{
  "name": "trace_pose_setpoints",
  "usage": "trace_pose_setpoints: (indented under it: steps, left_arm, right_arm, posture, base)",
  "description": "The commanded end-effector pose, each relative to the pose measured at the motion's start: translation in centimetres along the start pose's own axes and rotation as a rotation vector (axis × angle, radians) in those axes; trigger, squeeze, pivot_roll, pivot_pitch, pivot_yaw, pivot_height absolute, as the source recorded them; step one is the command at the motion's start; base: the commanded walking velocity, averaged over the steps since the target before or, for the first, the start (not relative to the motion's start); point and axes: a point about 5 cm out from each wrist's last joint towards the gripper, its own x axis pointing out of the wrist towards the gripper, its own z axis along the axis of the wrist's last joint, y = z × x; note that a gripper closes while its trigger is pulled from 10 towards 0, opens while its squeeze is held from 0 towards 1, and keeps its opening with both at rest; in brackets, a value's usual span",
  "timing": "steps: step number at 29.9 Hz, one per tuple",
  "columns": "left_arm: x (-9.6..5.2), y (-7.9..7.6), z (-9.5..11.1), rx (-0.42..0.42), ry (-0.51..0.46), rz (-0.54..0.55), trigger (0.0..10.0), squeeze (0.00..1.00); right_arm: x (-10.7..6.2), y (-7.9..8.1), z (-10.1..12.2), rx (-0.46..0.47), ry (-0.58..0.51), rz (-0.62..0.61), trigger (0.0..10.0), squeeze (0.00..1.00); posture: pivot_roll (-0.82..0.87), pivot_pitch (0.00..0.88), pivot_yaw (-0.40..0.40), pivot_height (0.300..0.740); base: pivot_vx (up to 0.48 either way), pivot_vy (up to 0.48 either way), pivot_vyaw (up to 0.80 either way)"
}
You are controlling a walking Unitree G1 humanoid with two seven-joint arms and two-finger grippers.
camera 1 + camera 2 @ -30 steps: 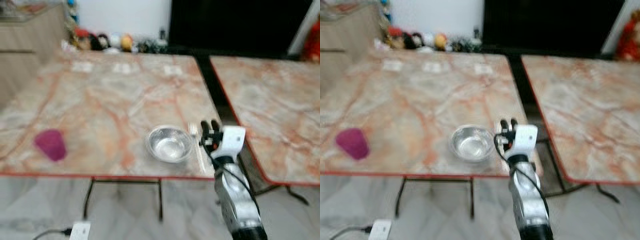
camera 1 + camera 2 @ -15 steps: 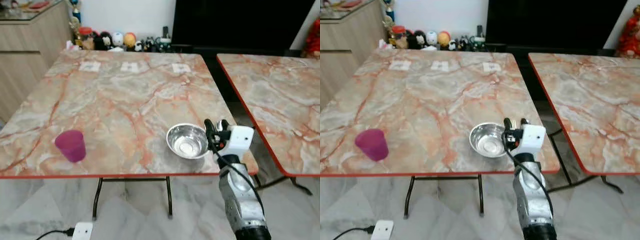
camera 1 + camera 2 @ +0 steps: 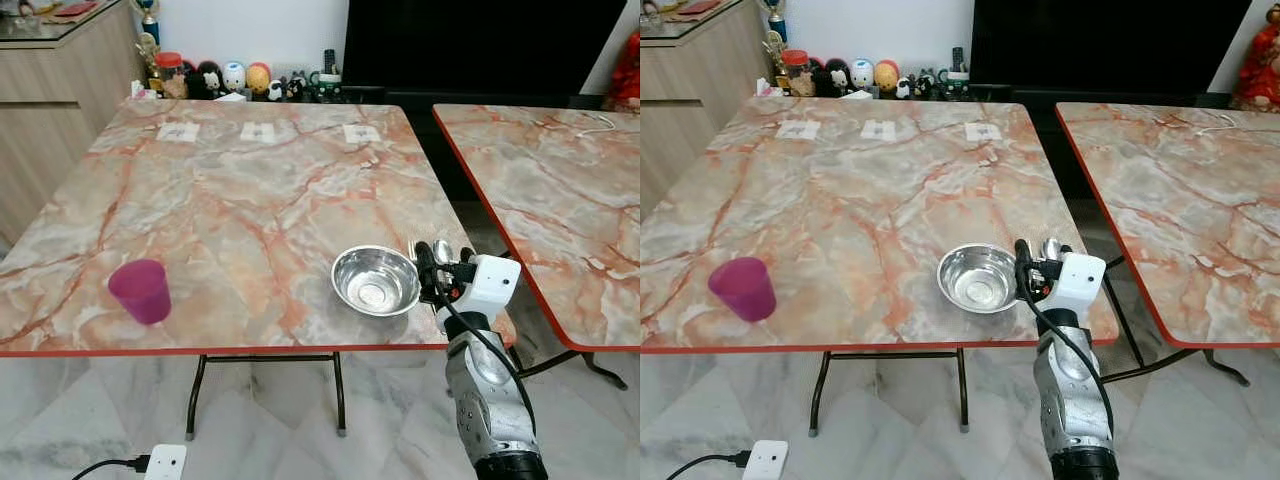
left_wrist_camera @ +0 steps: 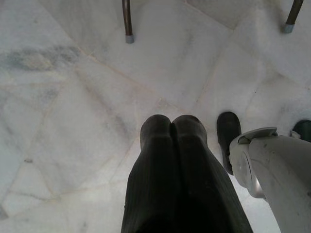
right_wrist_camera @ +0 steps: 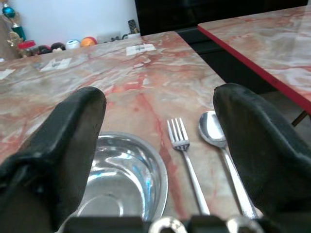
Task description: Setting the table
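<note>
A steel bowl sits near the front edge of the marble table. A fork and a spoon lie side by side just right of the bowl. My right gripper hovers low over the table's front right corner, open, with its fingers spread wide around the fork and spoon and nothing held. A purple cup stands upright at the front left. My left gripper hangs shut over the floor.
A second marble table stands to the right across a narrow gap. Small toys line the wall behind, and paper tags lie at the table's far edge. A wooden cabinet is at the left, and my left gripper's white housing is above the floor.
The blurred view has steadied and shifted as the camera moved. My right gripper has edged slightly right beside the bowl. Bowl, cutlery and cup stay in place.
</note>
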Motion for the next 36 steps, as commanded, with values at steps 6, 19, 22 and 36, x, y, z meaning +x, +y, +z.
trace_pose_setpoints:
  steps: [6,19,22,36]
  left_arm:
    - [-0.1,-0.2,-0.4,0.007,0.013,-0.009,10.0,0.0]
    - [-0.1,-0.1,-0.4,0.005,0.008,-0.008,10.0,0.0]
    - [-0.1,-0.2,-0.4,0.009,0.01,-0.008,10.0,0.0]
    - [-0.1,-0.1,-0.4,0.013,0.012,-0.005,10.0,0.0]
  right_arm:
    - [0.0,-0.2,-0.1,-0.038,0.012,0.023,10.0,0.0]
    - [0.0,-0.5,-0.1,-0.018,0.006,-0.01,10.0,0.0]
    - [-0.1,-0.8,0.1,-0.015,-0.008,-0.04,10.0,0.0]
    - [-4.4,-3.5,1.7,0.011,-0.006,-0.137,10.0,0.0]
  posture:
    - [0.05,0.003,-0.029,0.74]
    - [0.05,0.005,-0.031,0.74]
    - [0.05,0.005,-0.031,0.74]
    - [0.03,0.016,-0.045,0.74]
  base:
    - [0.089,0.0,0.2]
    - [0.254,0.0,0.28]
    - [0.0,0.0,0.0]
    - [0.0,0.0,0.0]
